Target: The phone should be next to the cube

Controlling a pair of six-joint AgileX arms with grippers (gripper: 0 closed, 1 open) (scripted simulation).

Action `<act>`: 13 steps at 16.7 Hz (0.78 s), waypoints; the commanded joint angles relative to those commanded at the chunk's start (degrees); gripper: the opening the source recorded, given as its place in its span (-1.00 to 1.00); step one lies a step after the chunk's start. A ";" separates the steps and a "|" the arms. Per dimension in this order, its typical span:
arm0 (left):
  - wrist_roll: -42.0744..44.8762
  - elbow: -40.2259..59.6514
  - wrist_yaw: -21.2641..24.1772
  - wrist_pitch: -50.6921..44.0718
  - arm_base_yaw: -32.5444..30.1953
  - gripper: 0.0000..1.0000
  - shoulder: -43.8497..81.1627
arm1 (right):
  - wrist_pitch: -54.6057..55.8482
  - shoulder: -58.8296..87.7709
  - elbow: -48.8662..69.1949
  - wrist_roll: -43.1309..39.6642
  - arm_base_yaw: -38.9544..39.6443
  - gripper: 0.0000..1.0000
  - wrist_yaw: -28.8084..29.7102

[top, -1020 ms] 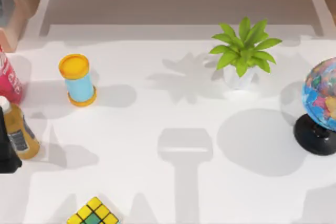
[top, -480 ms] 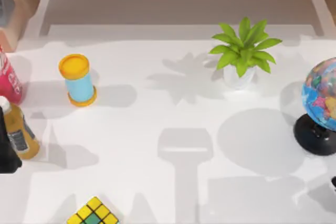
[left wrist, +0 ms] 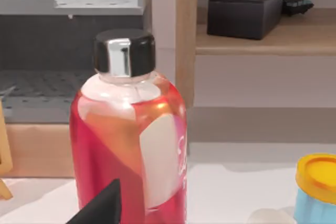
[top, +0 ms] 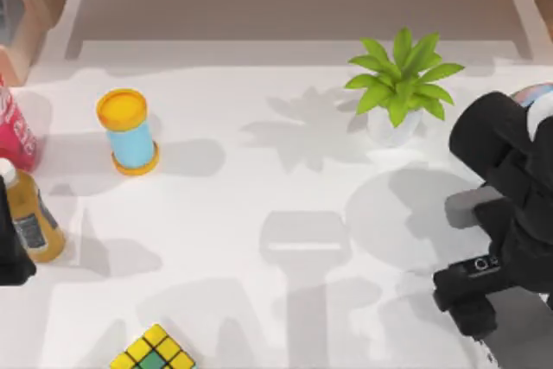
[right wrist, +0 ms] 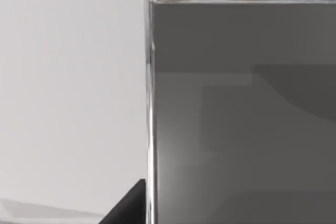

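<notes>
1. Fingers of our right gripper [top: 484, 334] sit over the table's [top: 259, 179] right front; we cannot tell their spread.
2. Under it the right wrist view shows a grey slab, apparently the phone [right wrist: 241, 108].
3. The cube [top: 154, 352] lies well apart, front left.
4. Our left arm [top: 10, 248] is parked at the left edge.

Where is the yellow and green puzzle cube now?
In the top view, the yellow and green puzzle cube lies at the table's near edge, left of centre, below the yellow-capped blue cylinder.
</notes>
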 joint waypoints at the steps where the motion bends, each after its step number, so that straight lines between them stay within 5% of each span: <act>1: 0.00 0.00 0.00 0.00 0.00 1.00 0.00 | 0.02 1.39 1.86 4.41 3.01 -1.00 0.06; 8: 0.00 0.00 0.00 0.00 0.00 1.00 0.00 | 1.12 10.50 14.41 31.37 20.97 -1.00 0.58; 13: 0.00 0.00 0.00 0.00 0.00 1.00 0.00 | 2.19 14.86 20.78 43.35 28.67 -1.00 0.98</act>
